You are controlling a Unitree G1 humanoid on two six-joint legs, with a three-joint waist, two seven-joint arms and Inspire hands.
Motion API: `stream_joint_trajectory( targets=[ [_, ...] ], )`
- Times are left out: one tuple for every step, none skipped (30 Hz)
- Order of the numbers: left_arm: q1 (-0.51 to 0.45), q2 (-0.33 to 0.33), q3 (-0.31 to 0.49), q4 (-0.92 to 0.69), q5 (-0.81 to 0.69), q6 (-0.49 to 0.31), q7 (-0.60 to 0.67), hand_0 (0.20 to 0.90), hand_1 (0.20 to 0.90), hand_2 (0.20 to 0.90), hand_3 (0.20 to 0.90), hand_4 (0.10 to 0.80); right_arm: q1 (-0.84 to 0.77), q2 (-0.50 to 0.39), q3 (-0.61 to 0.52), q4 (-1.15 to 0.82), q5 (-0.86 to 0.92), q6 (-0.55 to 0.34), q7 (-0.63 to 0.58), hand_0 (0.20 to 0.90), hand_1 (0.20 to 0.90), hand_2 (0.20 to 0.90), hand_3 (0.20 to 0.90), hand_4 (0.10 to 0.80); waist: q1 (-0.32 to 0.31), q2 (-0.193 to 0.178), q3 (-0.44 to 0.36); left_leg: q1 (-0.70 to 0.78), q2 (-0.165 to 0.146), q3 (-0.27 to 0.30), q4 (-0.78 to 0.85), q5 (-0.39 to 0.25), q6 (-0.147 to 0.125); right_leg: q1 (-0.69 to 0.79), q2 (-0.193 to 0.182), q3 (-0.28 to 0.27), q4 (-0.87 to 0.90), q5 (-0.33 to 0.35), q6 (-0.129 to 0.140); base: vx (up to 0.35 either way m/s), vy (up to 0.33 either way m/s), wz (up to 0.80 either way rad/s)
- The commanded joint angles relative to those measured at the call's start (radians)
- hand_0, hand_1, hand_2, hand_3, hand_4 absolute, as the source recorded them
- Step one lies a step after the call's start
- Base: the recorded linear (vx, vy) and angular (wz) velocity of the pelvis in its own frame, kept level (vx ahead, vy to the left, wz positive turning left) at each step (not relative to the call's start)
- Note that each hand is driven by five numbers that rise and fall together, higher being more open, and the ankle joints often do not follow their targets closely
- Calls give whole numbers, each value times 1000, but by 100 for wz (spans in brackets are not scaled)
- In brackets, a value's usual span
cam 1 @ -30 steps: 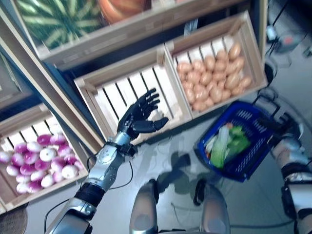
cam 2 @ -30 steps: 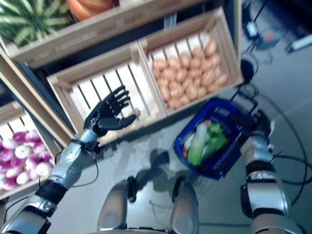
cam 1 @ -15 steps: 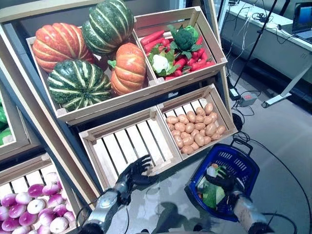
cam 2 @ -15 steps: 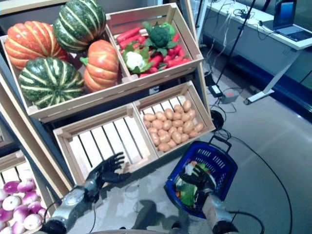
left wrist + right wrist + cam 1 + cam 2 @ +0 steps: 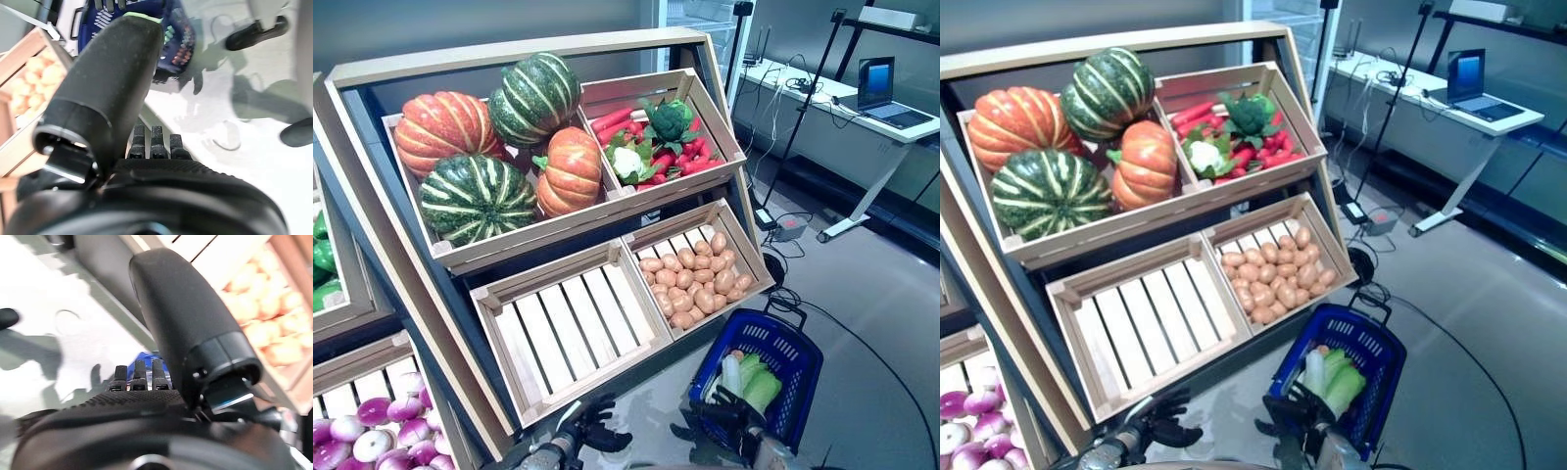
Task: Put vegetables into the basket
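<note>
The blue plastic basket (image 5: 785, 343) stands on the floor at the lower right, in front of the wooden stand. Pale green leafy vegetables (image 5: 751, 378) and a small orange piece lie in it. My right hand (image 5: 722, 415) is open, low at the basket's near left rim, and holds nothing; its wrist view shows straight fingers (image 5: 139, 377) by the blue rim (image 5: 146, 356). My left hand (image 5: 594, 435) is open and empty, low over the floor in front of the stand's empty slatted crate (image 5: 573, 328). The left wrist view shows its fingers (image 5: 154, 143) and the basket (image 5: 173, 34) beyond.
The tilted wooden stand (image 5: 460, 257) with several crates fills the left and middle. A lower crate (image 5: 749, 284) ends just behind the basket. A white desk (image 5: 862, 122) with a laptop stands at the back right, and cables (image 5: 785, 227) lie on the floor by it.
The camera has tilted up, so the whole stand shows. My left hand has drawn back from the empty crate toward the floor. My right hand has moved from over the basket to its near rim.
</note>
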Motion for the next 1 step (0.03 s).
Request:
stream_joint_trajectory(
  targets=[
    [-98,-24,12,15,49,-114,19,900,900,900,900,800,-89,30,24,19,-61,-70,79,900,900,900,900,800,-12,-21,28,-60,-64,-27,-2,3,28,10,19,19,10,-9,-39,0,0,0]
  ],
)
